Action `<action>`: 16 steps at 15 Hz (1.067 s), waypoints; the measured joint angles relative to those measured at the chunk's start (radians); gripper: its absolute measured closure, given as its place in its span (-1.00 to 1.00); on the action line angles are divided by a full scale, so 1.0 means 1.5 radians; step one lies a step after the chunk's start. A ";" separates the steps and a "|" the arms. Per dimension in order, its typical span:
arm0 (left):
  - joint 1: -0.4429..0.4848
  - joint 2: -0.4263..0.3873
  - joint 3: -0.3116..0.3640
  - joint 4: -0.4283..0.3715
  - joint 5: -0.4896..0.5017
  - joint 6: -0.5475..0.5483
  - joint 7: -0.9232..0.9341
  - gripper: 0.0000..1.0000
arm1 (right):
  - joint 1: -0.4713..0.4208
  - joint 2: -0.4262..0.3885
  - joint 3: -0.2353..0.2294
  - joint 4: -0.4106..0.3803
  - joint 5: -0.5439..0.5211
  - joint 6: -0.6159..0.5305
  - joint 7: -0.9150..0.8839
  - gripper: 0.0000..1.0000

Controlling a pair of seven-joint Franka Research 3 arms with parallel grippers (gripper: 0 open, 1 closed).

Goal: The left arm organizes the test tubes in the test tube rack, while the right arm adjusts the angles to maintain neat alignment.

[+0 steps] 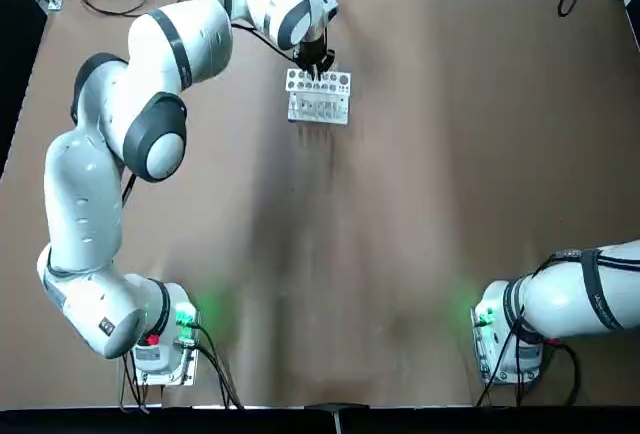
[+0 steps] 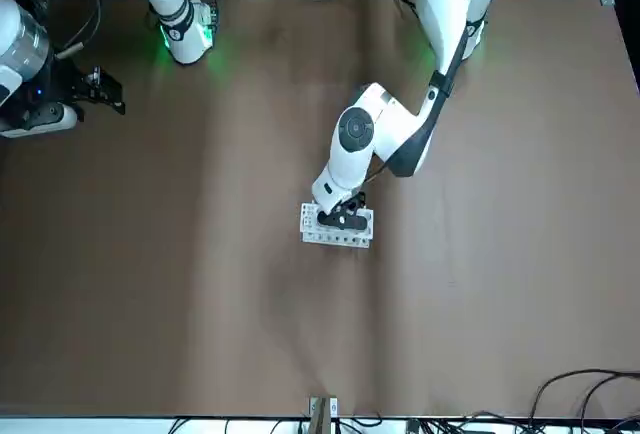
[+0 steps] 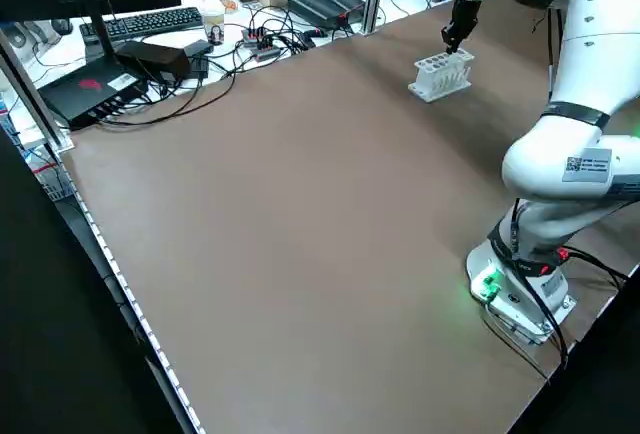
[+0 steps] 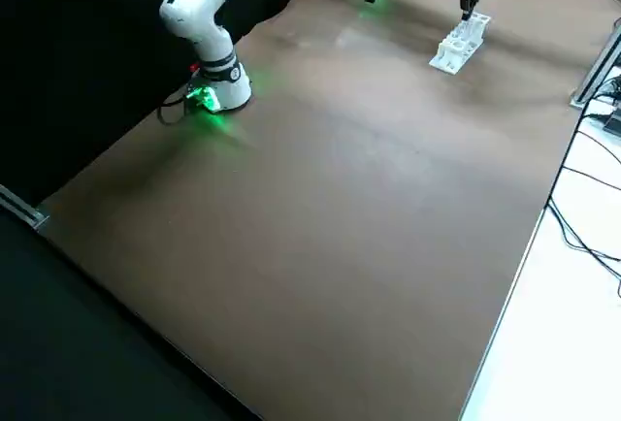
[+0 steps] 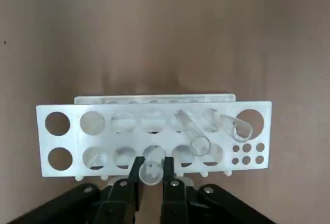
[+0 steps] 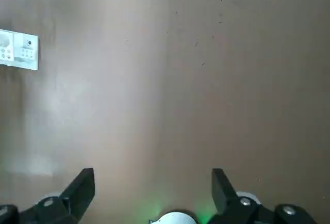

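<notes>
The white test tube rack (image 1: 318,95) stands at the far middle of the table, also seen in the front view (image 2: 337,226). My left gripper (image 5: 151,178) hangs just over the rack's (image 5: 154,136) near row, shut on a clear test tube (image 5: 151,171) seen end-on between its fingers. Two more test tubes (image 5: 194,132) lean in neighbouring holes, one toward the end (image 5: 234,126). From above, the left gripper (image 1: 315,62) sits at the rack's far edge. My right gripper (image 6: 153,188) is open, held back over bare table near its base (image 2: 103,92), far from the rack (image 6: 19,50).
Cables, a keyboard and boxes (image 3: 150,34) lie beyond the table's far edge. The brown table (image 1: 420,234) stretches wide between the rack and the arm bases (image 1: 165,339).
</notes>
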 joint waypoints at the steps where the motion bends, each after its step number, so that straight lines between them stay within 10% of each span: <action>1: 0.000 0.000 0.000 0.000 0.000 0.000 0.000 0.63 | 0.000 0.000 0.000 0.000 0.000 0.000 0.000 -1.00; 16: 0.003 -0.039 0.001 0.004 0.000 -0.019 0.000 0.62 | 0.000 0.000 0.000 0.000 0.000 0.000 0.000 -1.00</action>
